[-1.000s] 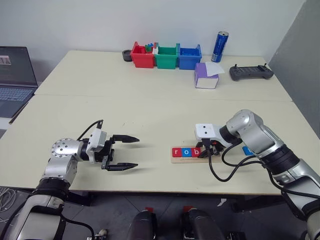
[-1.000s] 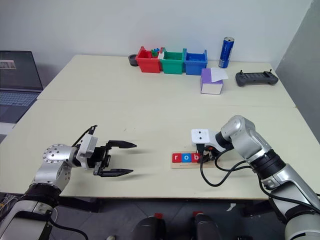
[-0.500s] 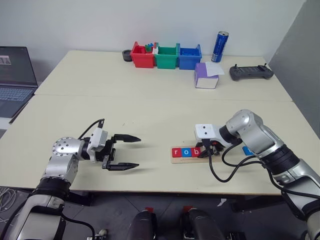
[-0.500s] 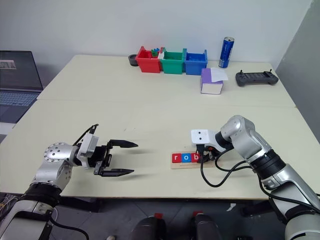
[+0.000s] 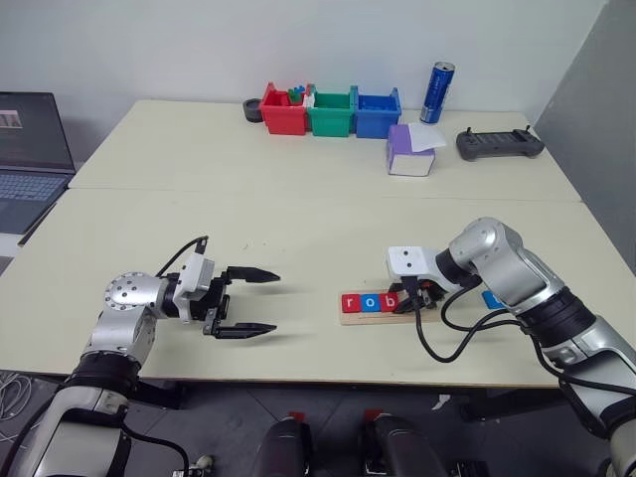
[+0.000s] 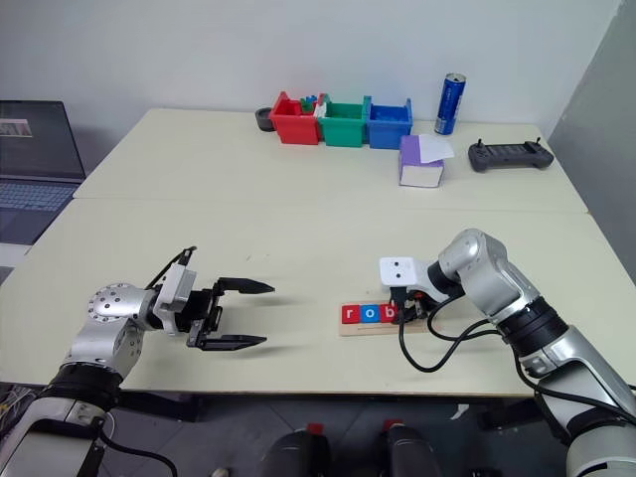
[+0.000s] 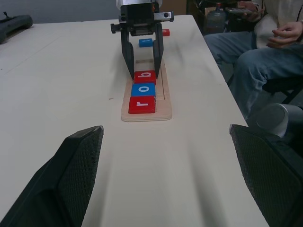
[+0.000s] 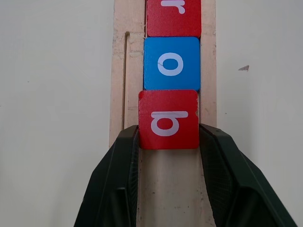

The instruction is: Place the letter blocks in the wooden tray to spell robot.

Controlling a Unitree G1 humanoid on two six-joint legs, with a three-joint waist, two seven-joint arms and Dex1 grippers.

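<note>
Three blocks sit in the tray [image 7: 163, 101] now: a red r [image 7: 142, 104], a blue o [image 7: 143, 89] and a red b [image 7: 145, 76], side by side, touching. So the word is more than half made, and I think a second o and a t are left to add. Going from left to right, the left gripper [image 5: 245, 302] hangs above the bare table [image 5: 298, 219] with its two black fingers spread wide and nothing between them, well apart from the tray. Next comes the tray, near the front edge of the table, a long thin strip of pale wood with a round end and a shallow groove. The blocks are small, flat squares with soft corners, smooth and shiny like plastic, each with a white letter. The right gripper [image 8: 168, 156] is at the tray, its fingers clenched on the b, one finger pressed to each side of it. The b sits a tiny bit crooked next to the o. Past the tray lie a loose blue block [image 7: 146, 42] and a loose red block [image 7: 165, 32] on the table; their letters are too small to read.
</note>
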